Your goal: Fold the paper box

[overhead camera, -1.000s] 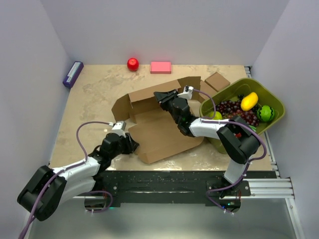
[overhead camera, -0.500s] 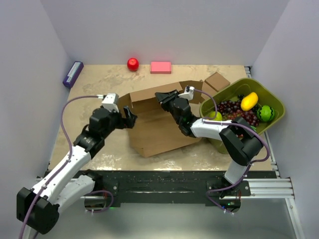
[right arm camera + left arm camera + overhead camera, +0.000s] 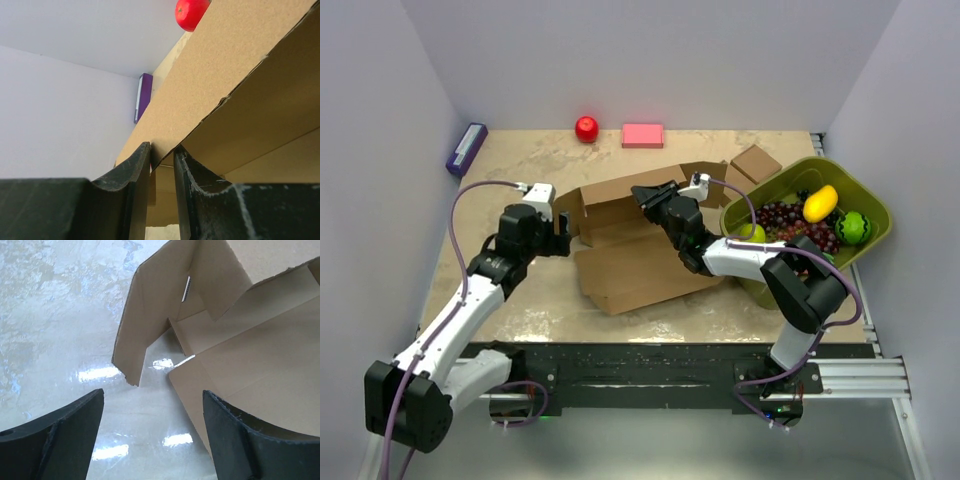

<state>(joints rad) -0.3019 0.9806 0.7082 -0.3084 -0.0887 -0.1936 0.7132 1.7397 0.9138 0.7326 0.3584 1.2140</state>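
Observation:
The paper box is a large brown cardboard sheet lying mid-table, with its back wall and side flaps raised. My right gripper is shut on the top edge of the raised back wall, one finger on each side. My left gripper is open and empty, hovering just left of the box's left side flap. In the left wrist view the flap and the box floor lie ahead of the spread fingers, over bare table.
A green bin of fruit stands at the right. A small closed brown box sits behind it. A red apple, a pink block and a purple box lie along the back.
My left arm swung up from the box's front left corner to its left side flap. The box's front panel now lies a little farther back. The right gripper kept its hold.

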